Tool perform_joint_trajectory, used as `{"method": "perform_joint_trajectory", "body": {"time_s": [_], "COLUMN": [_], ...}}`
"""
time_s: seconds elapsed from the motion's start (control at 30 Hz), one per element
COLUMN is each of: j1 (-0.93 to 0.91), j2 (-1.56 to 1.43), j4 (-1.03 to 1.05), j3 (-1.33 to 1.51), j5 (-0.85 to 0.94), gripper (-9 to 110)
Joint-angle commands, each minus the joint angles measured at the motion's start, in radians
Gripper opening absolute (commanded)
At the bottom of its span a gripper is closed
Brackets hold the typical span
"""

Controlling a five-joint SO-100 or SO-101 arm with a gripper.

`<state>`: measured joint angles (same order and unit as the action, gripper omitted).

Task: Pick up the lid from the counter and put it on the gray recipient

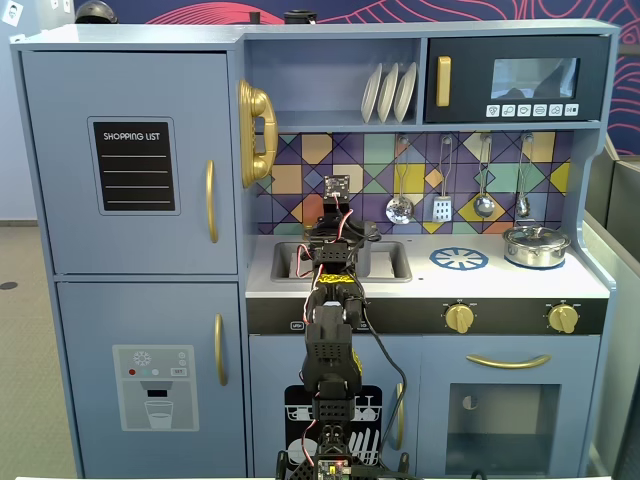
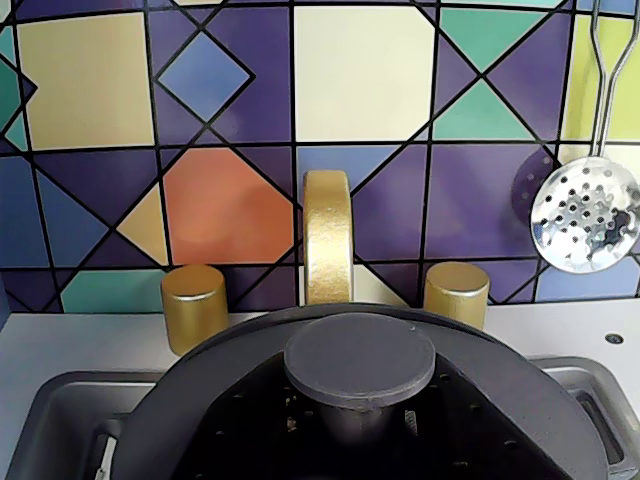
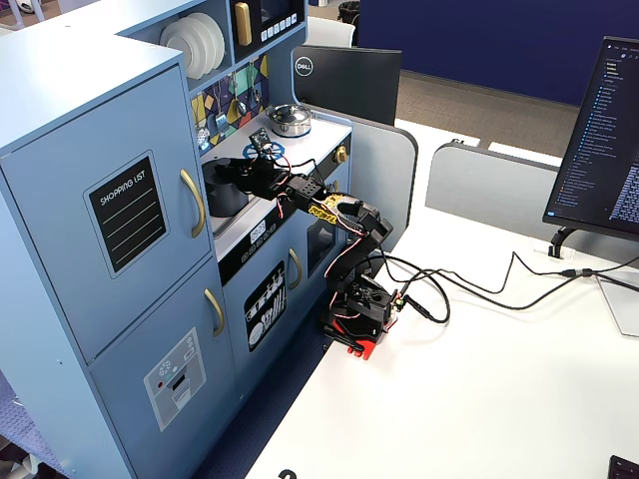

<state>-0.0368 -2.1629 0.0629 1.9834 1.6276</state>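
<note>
The dark-gray lid (image 2: 225, 395) fills the bottom of the wrist view, its round knob (image 2: 360, 355) in the middle. My gripper (image 2: 355, 435) is shut on the knob's stem, with black jaws on both sides. The lid hangs over the sink basin (image 2: 60, 420) of the pale counter (image 1: 590, 285). In a fixed view, the gripper (image 3: 250, 170) holds the lid (image 3: 228, 165) at the top of the gray pot (image 3: 222, 195), which stands in the sink. I cannot tell whether the lid rests on the rim. In the front fixed view the arm hides most of the pot (image 1: 363, 262).
A gold faucet (image 2: 328, 235) and two gold taps (image 2: 193, 305) stand just behind the lid. A slotted spoon (image 2: 585, 212) hangs on the tiled wall. The shiny silver pot (image 1: 536, 246) sits at the counter's right, beside the burner print (image 1: 459, 259).
</note>
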Motion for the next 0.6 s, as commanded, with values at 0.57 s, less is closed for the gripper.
{"method": "perform_joint_trajectory", "body": {"time_s": [0.57], "j1": [0.003], "j2": [0.074], "j4": [-0.066], "j3": [-0.089], "j5": [-0.011], "gripper": [0]}}
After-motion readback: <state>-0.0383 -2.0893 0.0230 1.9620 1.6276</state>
